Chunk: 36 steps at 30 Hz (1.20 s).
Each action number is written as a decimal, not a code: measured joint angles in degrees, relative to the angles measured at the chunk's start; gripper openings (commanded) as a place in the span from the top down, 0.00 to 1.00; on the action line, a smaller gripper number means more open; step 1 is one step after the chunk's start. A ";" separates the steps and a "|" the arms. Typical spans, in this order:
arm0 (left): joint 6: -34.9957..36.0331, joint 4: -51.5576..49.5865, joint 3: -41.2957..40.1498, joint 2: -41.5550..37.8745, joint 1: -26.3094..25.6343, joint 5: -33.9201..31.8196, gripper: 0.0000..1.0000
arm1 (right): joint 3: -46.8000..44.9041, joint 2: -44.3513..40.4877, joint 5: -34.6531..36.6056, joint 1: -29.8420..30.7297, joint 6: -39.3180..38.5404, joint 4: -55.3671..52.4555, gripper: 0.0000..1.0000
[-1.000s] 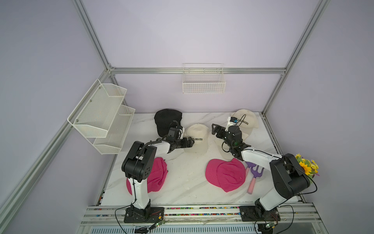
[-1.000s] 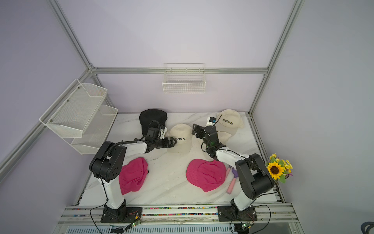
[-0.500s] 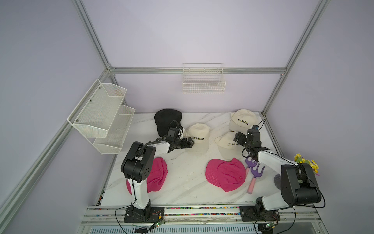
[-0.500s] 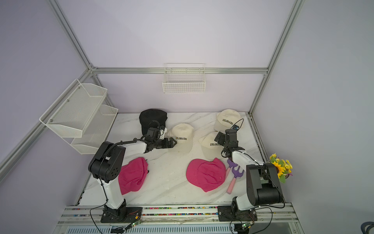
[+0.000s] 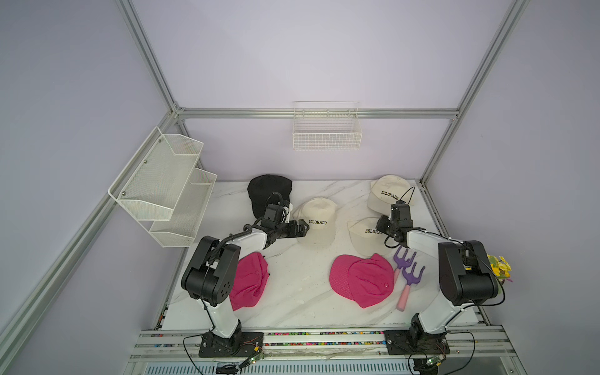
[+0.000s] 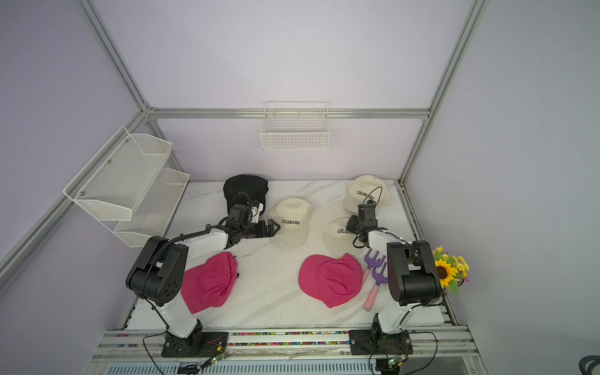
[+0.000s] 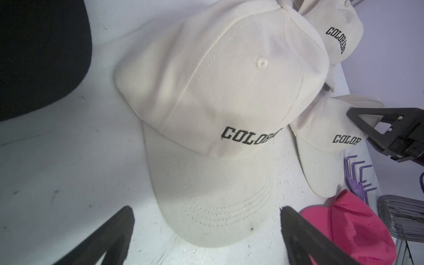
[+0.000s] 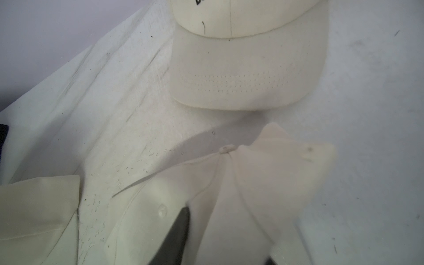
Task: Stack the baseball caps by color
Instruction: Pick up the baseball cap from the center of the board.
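Right hand pinches near cream cap (crown bunched); left hand wide beside middle cap.

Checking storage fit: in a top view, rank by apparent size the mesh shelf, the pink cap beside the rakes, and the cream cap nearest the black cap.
mesh shelf
pink cap
cream cap
Pink lies nearer the camera, so that gap is unsure.

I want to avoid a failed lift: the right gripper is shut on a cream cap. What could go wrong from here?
1. The right gripper pinches only a fold of the soft crown of the near cream cap; the fabric may slip out on lifting.
2. The purple rakes lie close beside that cap's brim and could be dragged along.
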 measured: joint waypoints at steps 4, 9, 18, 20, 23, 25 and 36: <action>0.02 0.04 -1.33 -1.77 0.00 0.00 0.00 | -0.72 -4.46 -0.57 0.00 1.70 0.04 1.00; -1.25 2.05 -3.58 -6.29 -0.04 1.18 0.00 | -3.32 -15.63 -2.43 0.00 7.72 5.46 1.00; -10.03 16.90 -5.29 -9.40 -6.60 7.76 0.00 | -14.62 -22.40 -8.31 1.22 32.15 36.30 1.00; -11.50 19.56 -4.59 -8.74 -9.53 8.90 0.00 | -16.83 -20.94 -9.03 2.29 36.96 41.27 1.00; -12.87 22.67 -2.54 -6.82 -13.57 9.73 0.00 | -19.37 -19.41 -9.64 3.93 41.99 46.25 1.00; -13.07 23.96 -1.20 -5.44 -15.41 10.03 0.00 | -20.76 -19.26 -9.70 4.50 44.44 48.41 1.00; -11.56 25.03 5.27 0.37 -21.79 4.17 0.27 | -25.59 -19.28 -11.04 4.76 50.25 54.23 1.00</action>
